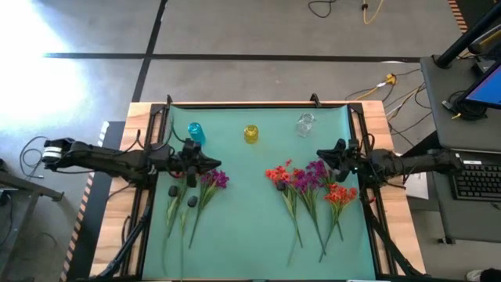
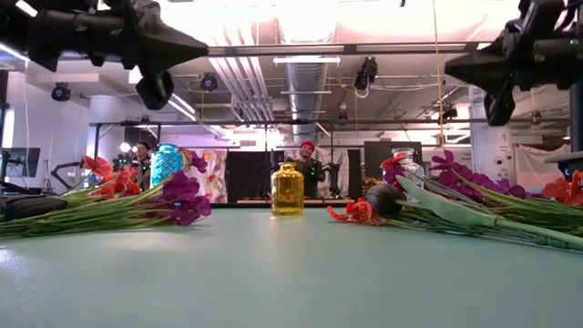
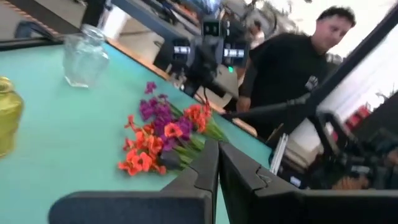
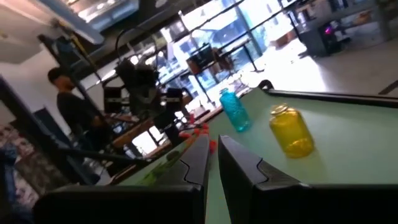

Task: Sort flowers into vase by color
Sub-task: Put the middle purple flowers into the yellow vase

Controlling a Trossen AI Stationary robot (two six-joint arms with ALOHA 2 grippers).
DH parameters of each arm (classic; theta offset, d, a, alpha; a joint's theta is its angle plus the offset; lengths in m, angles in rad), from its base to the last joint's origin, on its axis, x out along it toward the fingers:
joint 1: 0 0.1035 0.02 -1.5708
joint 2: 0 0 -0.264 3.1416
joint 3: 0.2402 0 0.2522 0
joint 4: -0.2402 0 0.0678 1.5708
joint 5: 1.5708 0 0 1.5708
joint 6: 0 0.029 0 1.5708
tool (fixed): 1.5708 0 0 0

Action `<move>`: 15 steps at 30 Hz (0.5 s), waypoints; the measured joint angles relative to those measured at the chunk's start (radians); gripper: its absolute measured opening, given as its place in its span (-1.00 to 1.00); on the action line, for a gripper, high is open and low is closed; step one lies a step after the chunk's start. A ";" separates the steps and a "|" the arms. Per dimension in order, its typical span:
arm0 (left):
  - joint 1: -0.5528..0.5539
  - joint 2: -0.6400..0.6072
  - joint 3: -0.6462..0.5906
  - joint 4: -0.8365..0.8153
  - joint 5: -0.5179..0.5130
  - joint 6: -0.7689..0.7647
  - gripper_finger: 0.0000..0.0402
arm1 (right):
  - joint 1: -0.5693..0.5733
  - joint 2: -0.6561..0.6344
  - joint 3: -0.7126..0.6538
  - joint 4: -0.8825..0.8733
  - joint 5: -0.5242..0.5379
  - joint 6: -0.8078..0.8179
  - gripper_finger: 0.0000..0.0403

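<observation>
Above table [image 1: 258, 227], both arms hover, left gripper [image 1: 213, 164] and right gripper [image 1: 322, 155], jaws pressed together, holding nothing. Flowers [image 1: 309, 182] lie in two heaps below them. You spread jaws first, pinch one stem low. Blue vase [image 1: 196, 132], yellow vase [image 1: 250, 134], clear vase [image 1: 305, 124] stand behind; tangled stems may drag neighbours.

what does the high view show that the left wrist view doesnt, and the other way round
Only the high view shows the blue vase, the left flower pile with dark buds and a purple bloom, the full stems, and both shut grippers, left and right, raised over the green mat.

Only the left wrist view shows a person in a black shirt beyond the table.

Both show the yellow vase, the clear vase and the right pile of orange-red and purple flowers.
</observation>
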 joint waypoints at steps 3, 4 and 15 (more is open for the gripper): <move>0.000 0.042 0.042 -0.021 0.020 0.026 -1.00 | 0.011 0.077 0.048 0.000 0.001 0.014 -0.86; 0.000 0.055 0.060 -0.038 0.021 0.032 -1.00 | 0.011 0.105 0.067 0.000 0.004 0.020 -0.86; 0.001 0.258 0.350 -0.397 -0.007 0.236 -1.00 | 0.010 0.502 0.470 -0.328 0.056 0.029 -0.86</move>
